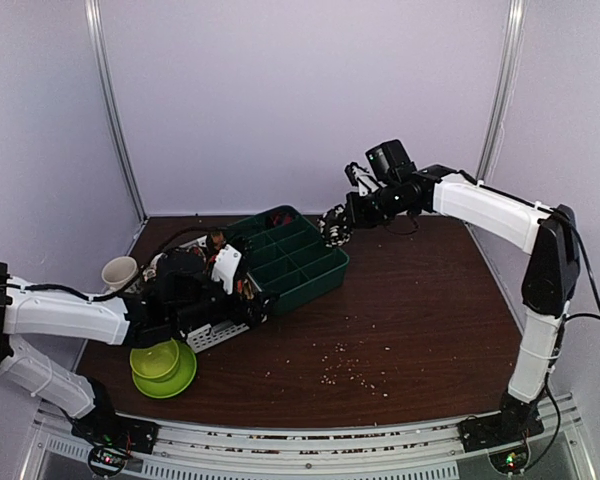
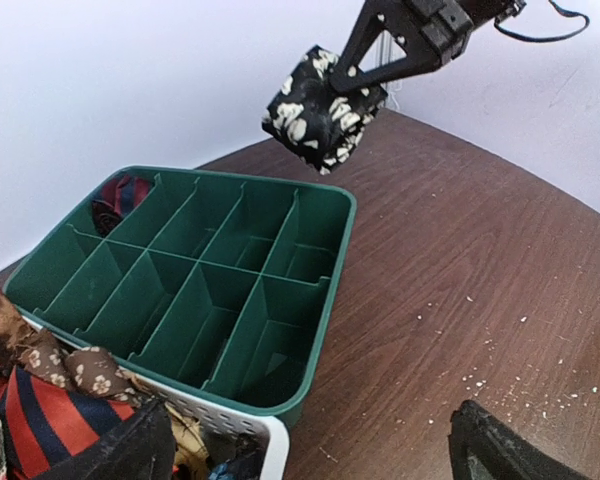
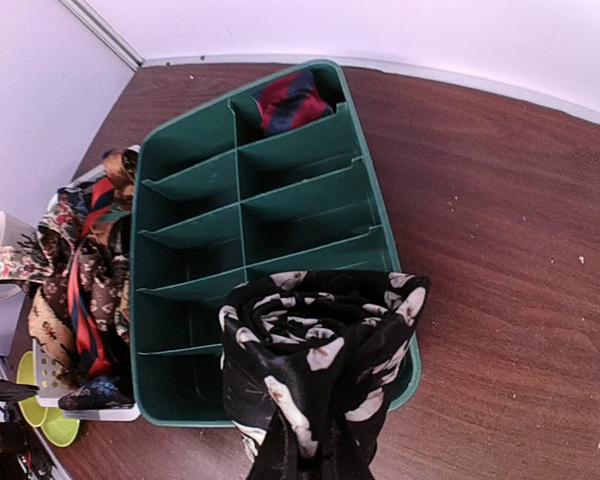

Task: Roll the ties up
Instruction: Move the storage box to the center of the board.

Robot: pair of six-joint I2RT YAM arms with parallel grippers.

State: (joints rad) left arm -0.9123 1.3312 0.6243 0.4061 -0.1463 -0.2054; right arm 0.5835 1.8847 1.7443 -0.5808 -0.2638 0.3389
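My right gripper [image 1: 342, 218] is shut on a rolled black tie with cream flower spots [image 3: 320, 350]. It holds the tie in the air over the near right end of the green divided tray [image 3: 365, 165]. The roll also shows in the left wrist view [image 2: 323, 98]. A rolled red-and-black striped tie [image 3: 290, 98] sits in a far corner compartment. Loose red-striped and brown-gold ties [image 3: 80, 260] lie heaped in a white basket [image 2: 270, 440] beside the tray. My left gripper [image 2: 310, 455] is open and empty, in the air by the tray's near corner and the basket.
A cream cup [image 1: 120, 272] stands at the left, and stacked green bowls [image 1: 163, 365] sit at the front left under my left arm. Pale crumbs [image 1: 345, 365] are scattered on the brown table [image 1: 430, 310]. Purple walls close in the back and sides.
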